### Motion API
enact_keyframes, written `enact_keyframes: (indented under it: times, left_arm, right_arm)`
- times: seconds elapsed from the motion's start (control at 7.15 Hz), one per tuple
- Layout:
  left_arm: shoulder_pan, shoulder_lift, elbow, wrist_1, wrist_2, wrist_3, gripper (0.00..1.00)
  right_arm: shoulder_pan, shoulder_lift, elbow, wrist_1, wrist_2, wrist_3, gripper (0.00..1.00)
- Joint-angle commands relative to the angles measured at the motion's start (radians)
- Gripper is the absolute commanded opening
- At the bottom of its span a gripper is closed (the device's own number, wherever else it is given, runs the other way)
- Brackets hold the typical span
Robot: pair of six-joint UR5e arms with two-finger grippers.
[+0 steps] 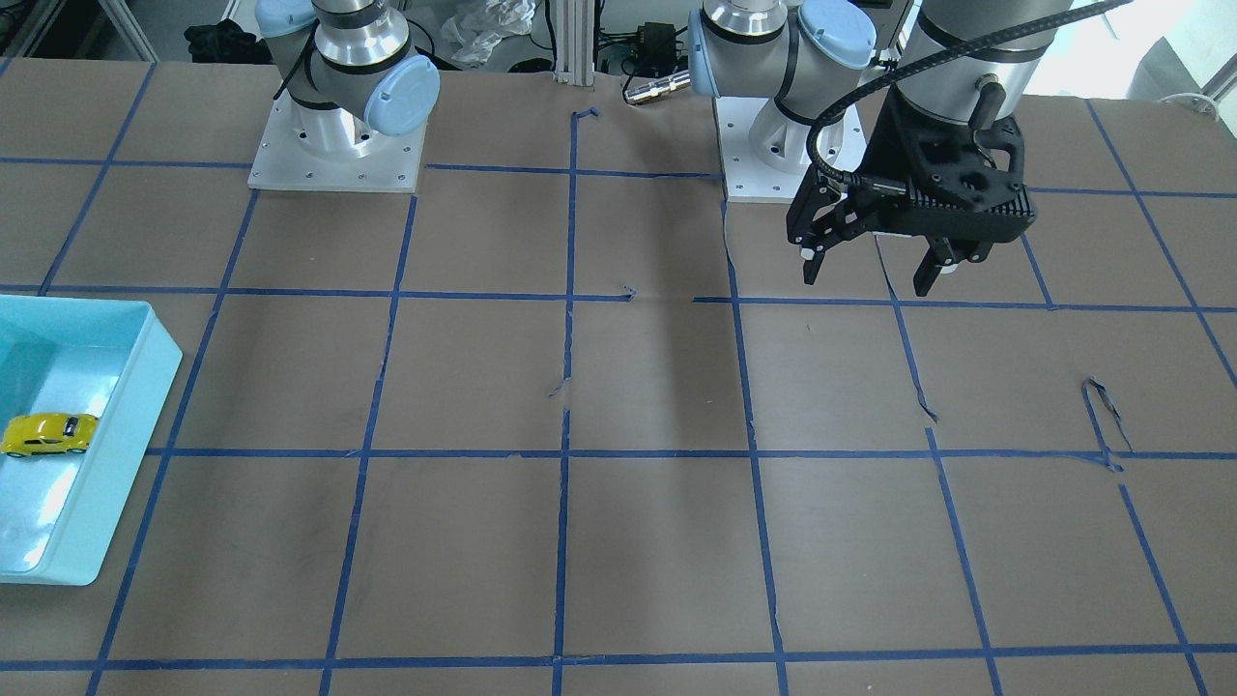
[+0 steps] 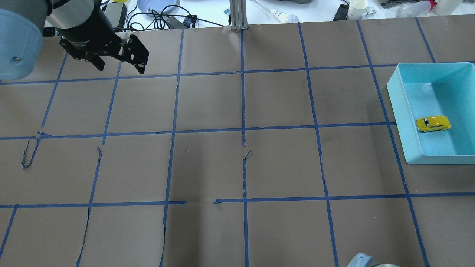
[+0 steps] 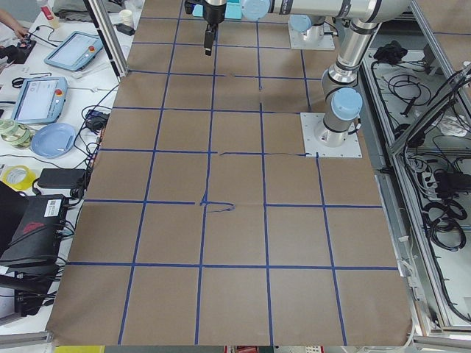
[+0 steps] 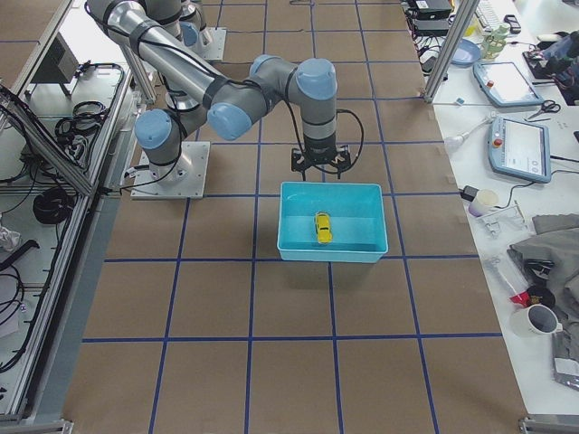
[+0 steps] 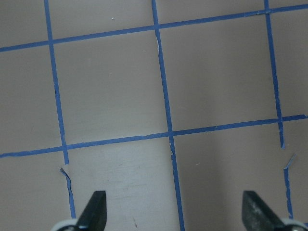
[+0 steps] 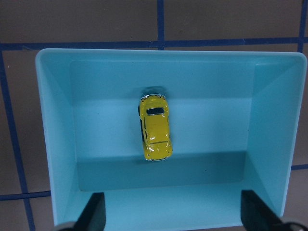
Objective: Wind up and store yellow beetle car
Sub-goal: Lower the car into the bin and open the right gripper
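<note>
The yellow beetle car (image 6: 155,127) lies on its wheels on the floor of a light blue bin (image 6: 53,144). It also shows in the overhead view (image 2: 433,124), the front view (image 1: 50,433) and the right side view (image 4: 322,227). My right gripper (image 6: 174,214) hangs above the bin, open and empty, and looks straight down on the car. In the right side view my right gripper (image 4: 323,165) sits over the bin's rim toward the table's middle. My left gripper (image 1: 868,280) is open and empty, held above bare table far from the bin; it also shows in the overhead view (image 2: 120,69).
The bin (image 2: 393,96) stands at the table's right end, seen from the robot. The brown table has a grid of blue tape (image 2: 243,129), torn in places. The arm bases (image 1: 338,155) stand at the robot's edge. Clutter lies beyond the far edge (image 2: 159,7).
</note>
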Motion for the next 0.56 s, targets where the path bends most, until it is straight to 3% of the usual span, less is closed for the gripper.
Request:
enact_keyframes:
  times: [0.0,0.28,0.42]
  left_arm:
    - [-0.001,-0.001,-0.004,0.009,0.0,0.0,1.0]
    - [0.0,-0.005,0.002,0.01,0.0,0.0,1.0]
    - [0.0,-0.007,0.0,0.013,0.0,0.0,1.0]
  right_arm:
    - [0.0,-0.019,-0.201,0.282,-0.041,0.029,1.0]
    - [0.003,-0.01,-0.2,0.32,-0.04,0.116,1.0]
    - [0.021,-0.022,-0.186,0.336,-0.029,0.278,1.0]
